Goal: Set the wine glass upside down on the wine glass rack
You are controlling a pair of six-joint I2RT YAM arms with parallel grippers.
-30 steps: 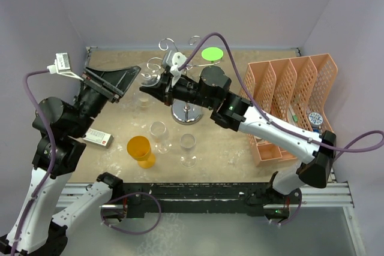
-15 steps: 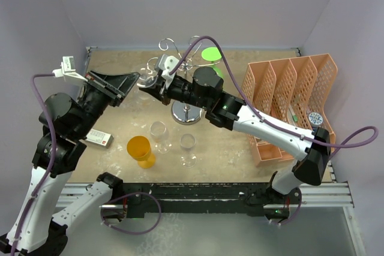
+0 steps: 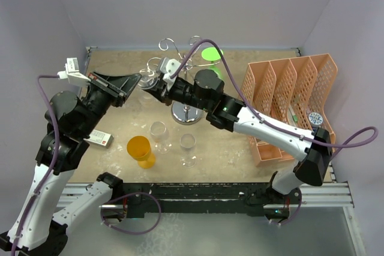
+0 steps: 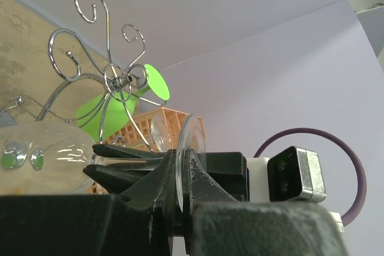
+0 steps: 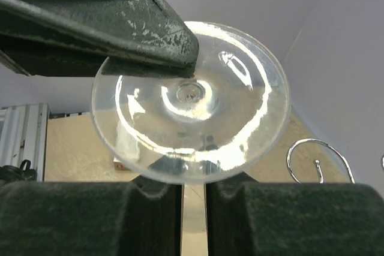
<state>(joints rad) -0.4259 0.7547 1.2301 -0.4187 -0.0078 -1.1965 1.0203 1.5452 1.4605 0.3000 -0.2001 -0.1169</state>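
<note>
The clear wine glass (image 3: pixel 147 78) hangs upside down in the air, left of the top of the silver wire wine glass rack (image 3: pixel 186 112). My left gripper (image 3: pixel 137 80) is shut on the edge of the glass's round foot (image 4: pixel 193 139), the disc pinched between its fingers. In the right wrist view the foot (image 5: pixel 191 100) fills the middle. My right gripper (image 3: pixel 153 86) sits around the stem behind the foot, its jaws a little apart (image 5: pixel 193 196). The bowl (image 4: pixel 42 154) points down toward the table.
An orange lattice organiser (image 3: pixel 288 97) stands at the right. An orange cup (image 3: pixel 140 149), two upright clear glasses (image 3: pixel 159 134) (image 3: pixel 188 145) and a small white box (image 3: pixel 99 138) sit on the table in front. A green plastic glass (image 3: pixel 211 53) is at the rack's far side.
My left gripper has come in from the left and closed on the glass's foot. My right gripper's jaws have parted slightly; the glass shifted a little left.
</note>
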